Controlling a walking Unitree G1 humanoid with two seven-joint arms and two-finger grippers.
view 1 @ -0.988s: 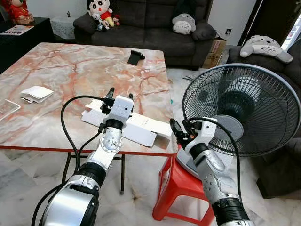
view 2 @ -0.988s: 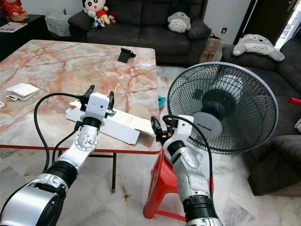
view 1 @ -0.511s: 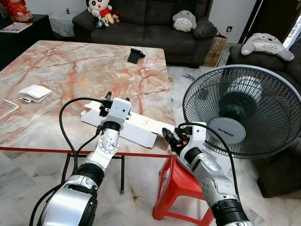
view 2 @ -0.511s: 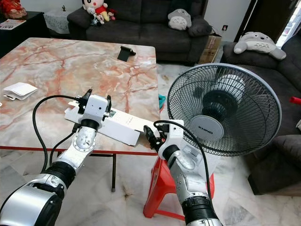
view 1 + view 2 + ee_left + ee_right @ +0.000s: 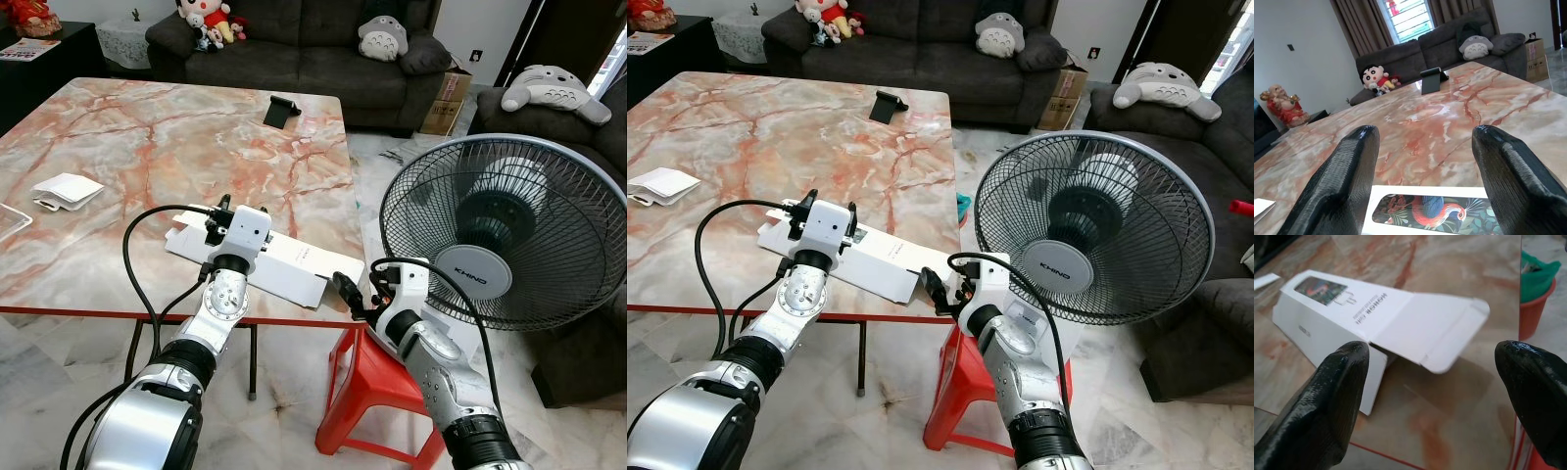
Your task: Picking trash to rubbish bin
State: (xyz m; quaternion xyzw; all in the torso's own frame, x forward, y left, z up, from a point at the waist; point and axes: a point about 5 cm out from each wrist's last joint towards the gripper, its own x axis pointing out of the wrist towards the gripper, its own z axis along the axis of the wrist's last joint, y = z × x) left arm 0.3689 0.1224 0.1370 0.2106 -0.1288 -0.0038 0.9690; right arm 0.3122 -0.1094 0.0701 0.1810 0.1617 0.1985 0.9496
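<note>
Long white carton [image 5: 277, 262] lying flat near the near-right edge of the marble table [image 5: 147, 147], end flap hanging open toward the right. Left gripper [image 5: 217, 209] poised over its far-left end, fingers [image 5: 1342, 181] spread wide, nothing held. Right gripper [image 5: 345, 290] just off the open flap at the table's edge, fingers [image 5: 1327, 401] wide apart, empty. Right of the table, standing fan [image 5: 505, 230] on red stool [image 5: 367, 392]; folded white paper [image 5: 67, 188] far left
</note>
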